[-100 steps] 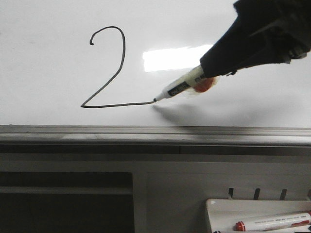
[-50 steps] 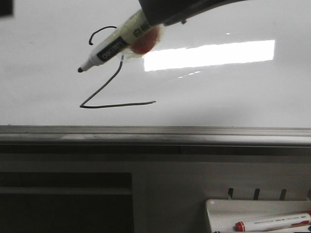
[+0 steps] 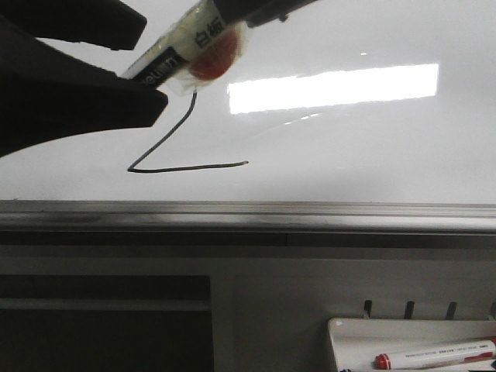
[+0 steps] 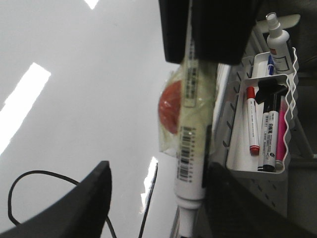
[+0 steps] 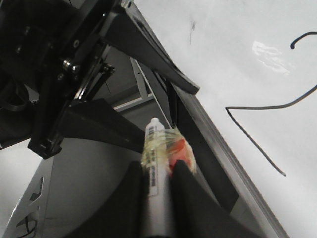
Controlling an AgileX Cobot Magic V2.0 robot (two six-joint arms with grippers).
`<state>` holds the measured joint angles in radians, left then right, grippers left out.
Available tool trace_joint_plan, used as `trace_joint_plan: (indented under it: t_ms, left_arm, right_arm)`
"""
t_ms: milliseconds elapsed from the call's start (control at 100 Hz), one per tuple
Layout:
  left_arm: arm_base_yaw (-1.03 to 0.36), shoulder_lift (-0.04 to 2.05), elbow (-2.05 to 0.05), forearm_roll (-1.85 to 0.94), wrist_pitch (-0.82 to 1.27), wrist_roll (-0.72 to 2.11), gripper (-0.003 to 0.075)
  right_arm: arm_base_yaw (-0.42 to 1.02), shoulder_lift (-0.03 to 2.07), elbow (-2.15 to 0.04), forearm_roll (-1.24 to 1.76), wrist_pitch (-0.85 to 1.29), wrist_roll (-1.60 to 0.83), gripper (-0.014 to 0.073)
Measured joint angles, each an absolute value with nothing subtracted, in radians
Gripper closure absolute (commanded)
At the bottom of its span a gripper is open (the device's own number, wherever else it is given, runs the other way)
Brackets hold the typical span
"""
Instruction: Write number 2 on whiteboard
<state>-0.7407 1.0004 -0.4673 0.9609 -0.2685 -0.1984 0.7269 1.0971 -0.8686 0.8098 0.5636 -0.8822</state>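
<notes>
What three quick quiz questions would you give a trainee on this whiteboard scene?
1. True or false: the number 2 on the whiteboard already has its flat base stroke.
2. Which one is shut on the held marker? A) left pincer B) right pincer C) neither
3. Fill in: the red-capped marker lies in the small white ___ below the board.

Key: 1 true; 2 B; 3 tray.
</notes>
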Motion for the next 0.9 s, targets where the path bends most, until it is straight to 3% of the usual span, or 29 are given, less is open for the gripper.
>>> trace_joint_plan:
  t_ms: [100,250,520,590,660,670,680,740,900]
  left_arm:
    - [-0.741,1.009,-0.467,0.961,-0.272,-0.198,0.0442]
    - [-0.743,1.009,-0.467,0.963,-0.278,-0.198,0.0737]
    - [-0.744,1.011,-0.467,0.967,-0.28,-0.198,0.0741]
    - [-0.744,1.011,-0.467,0.967,-0.282,-0.198,0.0741]
    - [-0.744,1.011,-0.467,0.967,-0.282,-0.2,0.0741]
    - [-0.744,1.011,-0.467,0.967,-0.282,-0.201,0.0741]
    - [-0.744,1.011,-0.467,0.967,-0.282,-0.203,0.0741]
    - [-0.744,1.011,-0.467,0.967,-0.284,-0.203,0.0741]
    - [-0.744,1.011,-0.467,0.876,-0.272,-0.203,0.0741]
  right_arm:
    - [0.727,1.097,-0.869,0.81,0.566,-0.882,0.0643]
    - [0.727,1.097,-0.87,0.818,0.546,-0.882,0.0643]
    - [0.727,1.097,-0.873,0.823,0.534,-0.882,0.0617]
    - [0.727,1.097,-0.873,0.825,0.53,-0.882,0.0475]
    - [0.727,1.097,-0.873,0.826,0.518,-0.882,0.0217]
    - [0.727,1.097,-0.873,0.826,0.516,-0.882,0.0134]
    - [0.727,1.097,-0.873,0.828,0.515,-0.882,0.0134]
    - [0.727,1.097,-0.873,0.825,0.471,-0.882,-0.0073]
    - [0.727,1.083,-0.873,0.758,0.223,-0.882,-0.0046]
